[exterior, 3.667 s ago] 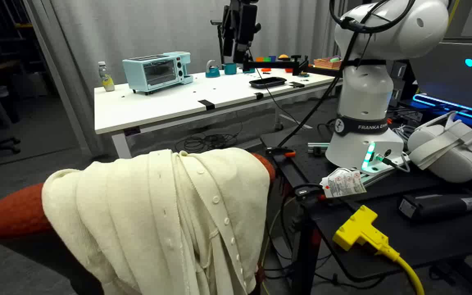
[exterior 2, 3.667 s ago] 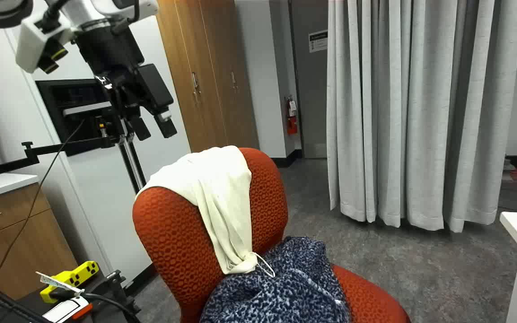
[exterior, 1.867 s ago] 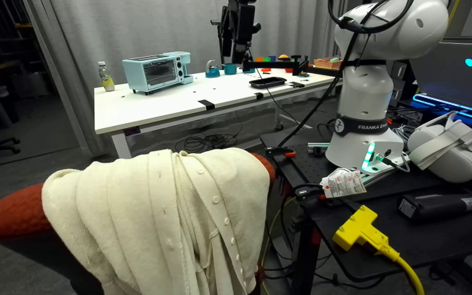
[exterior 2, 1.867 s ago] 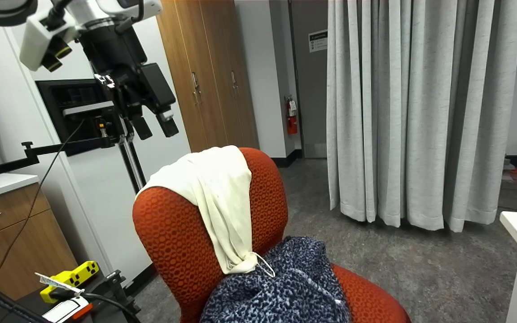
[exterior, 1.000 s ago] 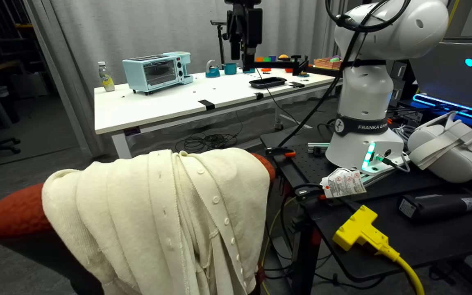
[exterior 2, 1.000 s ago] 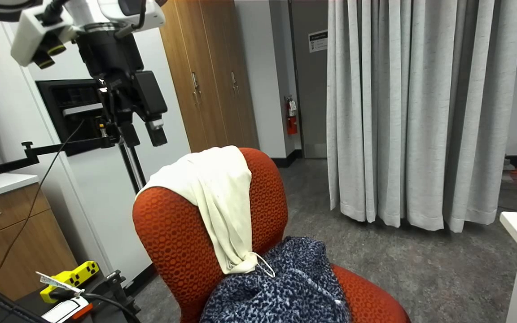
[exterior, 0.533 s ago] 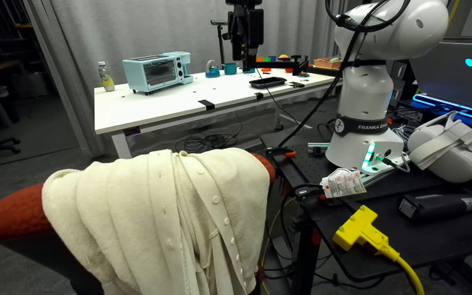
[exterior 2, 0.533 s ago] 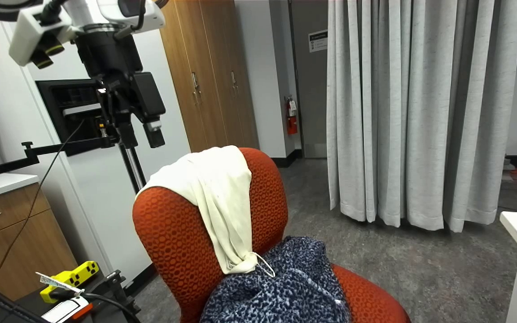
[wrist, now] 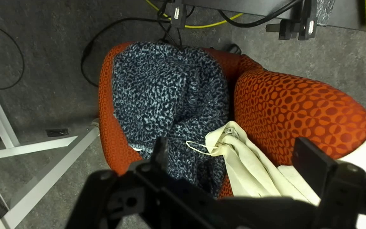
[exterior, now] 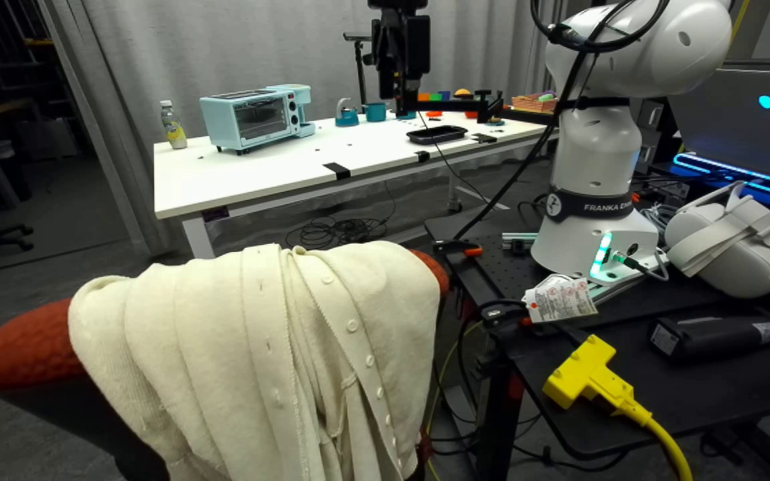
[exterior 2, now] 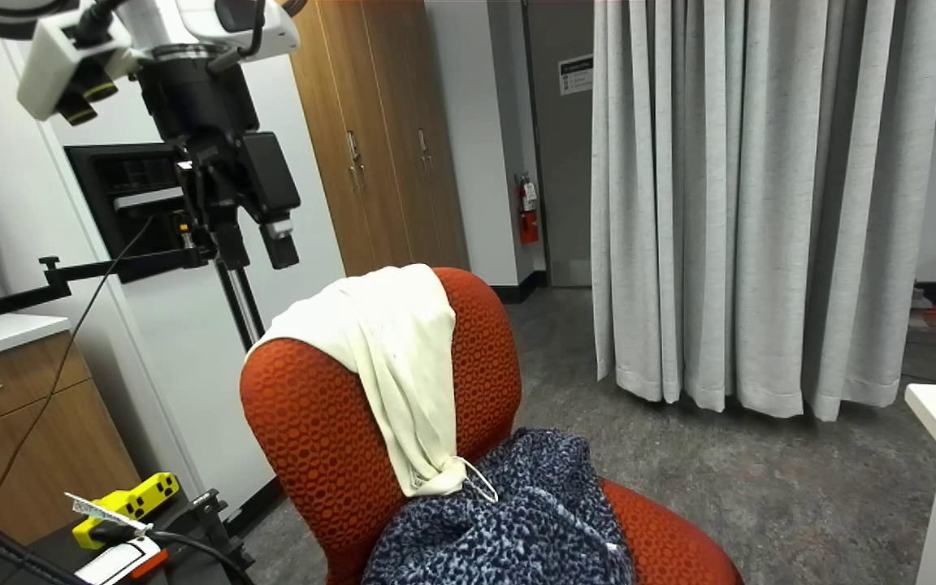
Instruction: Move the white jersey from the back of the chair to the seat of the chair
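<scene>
The white jersey hangs over the orange-red backrest of the chair. In an exterior view, the jersey drapes down the front of the backrest. Its lower end, with a thin loop, touches a dark speckled cloth on the seat. My gripper is open and empty, above and to the left of the backrest there. It also shows in an exterior view. In the wrist view, my open fingers stand on either side of the hanging jersey, apart from it.
The speckled cloth covers most of the seat. A black robot table with a yellow power block stands beside the chair. A white table holds a toaster oven. A black bar appears near my gripper.
Since about two seconds ago, my gripper has lowered slightly and tilted more upright. In the last half second it is nearly still. The jersey and chair have not moved.
</scene>
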